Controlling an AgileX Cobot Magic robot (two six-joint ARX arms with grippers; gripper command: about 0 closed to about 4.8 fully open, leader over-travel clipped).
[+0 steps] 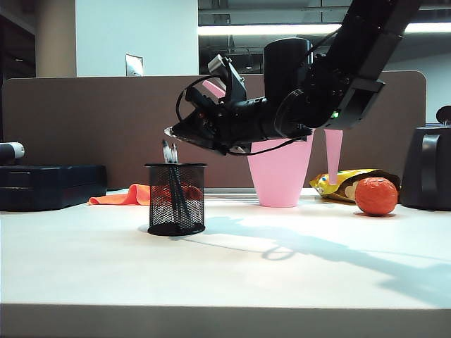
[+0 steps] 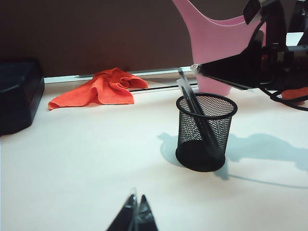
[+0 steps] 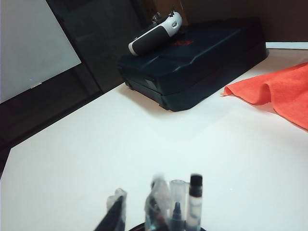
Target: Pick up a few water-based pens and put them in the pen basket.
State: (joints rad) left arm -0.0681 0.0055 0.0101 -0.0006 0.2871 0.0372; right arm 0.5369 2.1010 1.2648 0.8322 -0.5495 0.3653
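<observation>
Right hand: I saw my right hand point(image 1: 169, 132) hanging just above the pen basket, slightly to its right in the exterior view, the arm reaching down and leftward from the upper right; in the right wrist view one dark fingertip point(image 3: 114, 211) showed blurred beside the pen tops; I could not tell whether the jaws were parted or clenched, and I saw nothing clearly gripped
Left hand: my left hand point(image 2: 135, 217) sat low over the table in the left wrist view, well apart from the basket; its two fingertips looked pressed together, clenched on nothing
Pen basket: the pen basket point(image 1: 176, 199) stood upright on the table point(image 1: 225, 267), left of centre in the exterior view; black mesh, see-through sides
Water-based pens: the water-based pens point(image 1: 170, 153) stood inside the basket, leaning, their tops poking above the rim just below my right hand; through the mesh I could follow the dark barrels slanting down to the base; I could not count them with certainty
Behind the basket: an orange cloth point(image 1: 129, 196) lay crumpled on the table; a pink watering can point(image 1: 280, 176) stood behind my right arm
Left edge: a dark case point(image 1: 51, 186) lay with a white-and-black device point(image 3: 156, 32) resting on top
Right side: an orange ball point(image 1: 376, 196) sat beside a yellow snack bag point(image 1: 338, 183)
</observation>
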